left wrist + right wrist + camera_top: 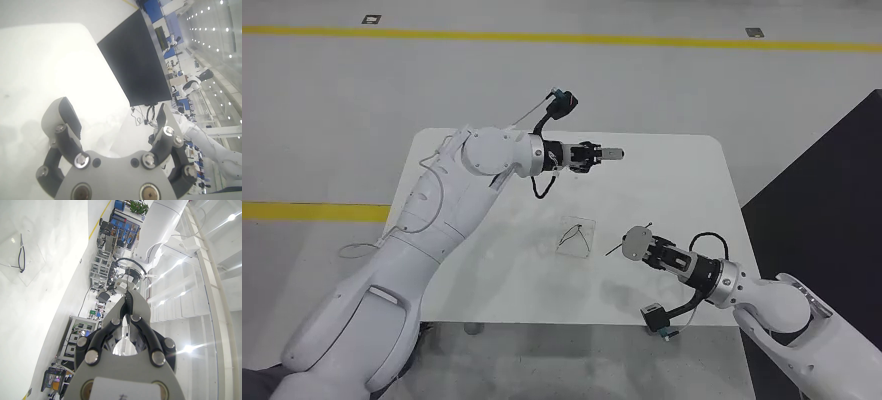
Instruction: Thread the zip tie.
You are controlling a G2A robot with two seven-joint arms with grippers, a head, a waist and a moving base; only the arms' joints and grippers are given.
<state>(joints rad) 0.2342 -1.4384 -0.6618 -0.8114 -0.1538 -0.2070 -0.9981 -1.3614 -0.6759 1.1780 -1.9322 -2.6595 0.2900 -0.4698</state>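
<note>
Right hand [635, 242] clenched on thin black strip [615, 248]. Black looped zip tie [572, 237] on clear plastic sheet [588, 224] lies around the middle of the table. Left hand [612, 154] released, farther off.

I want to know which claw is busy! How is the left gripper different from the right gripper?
The left gripper has its fingers spread wide with nothing between them; the right gripper is pinched shut on a thin black zip tie. The left gripper sits over the far part of the table; the right gripper sits nearer the robot. Both have two grey fingers with black pads.
</note>
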